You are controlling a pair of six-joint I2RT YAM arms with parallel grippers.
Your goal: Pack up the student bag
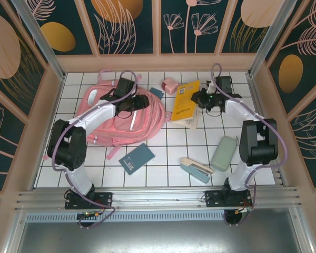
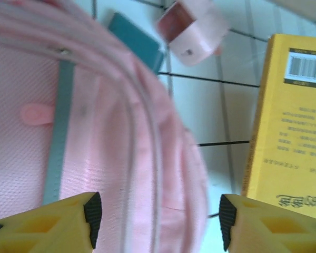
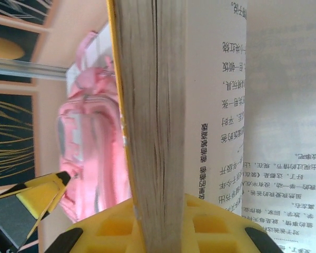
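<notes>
The student bag (image 1: 121,118) is a big pink backpack lying flat on the left of the tiled table; its fabric and grey-striped edge also show in the left wrist view (image 2: 95,132) and blurred in the right wrist view (image 3: 89,142). My left gripper (image 1: 139,101) hovers open over the bag's right edge (image 2: 158,221), its fingers either side of the pink seam, holding nothing. My right gripper (image 1: 205,99) is shut on the page block of a yellow book (image 1: 185,100), which stands on edge between its fingers (image 3: 160,221). The book (image 3: 152,105) splays open, printed pages to the right. Its yellow cover (image 2: 289,132) lies right of the bag.
A small pink box (image 1: 170,85) and a teal card (image 1: 157,93) sit between the bag and the book. Nearer the front lie a dark teal notebook (image 1: 137,158), a stapler (image 1: 195,169) and a green case (image 1: 224,153). Walls enclose the table on three sides.
</notes>
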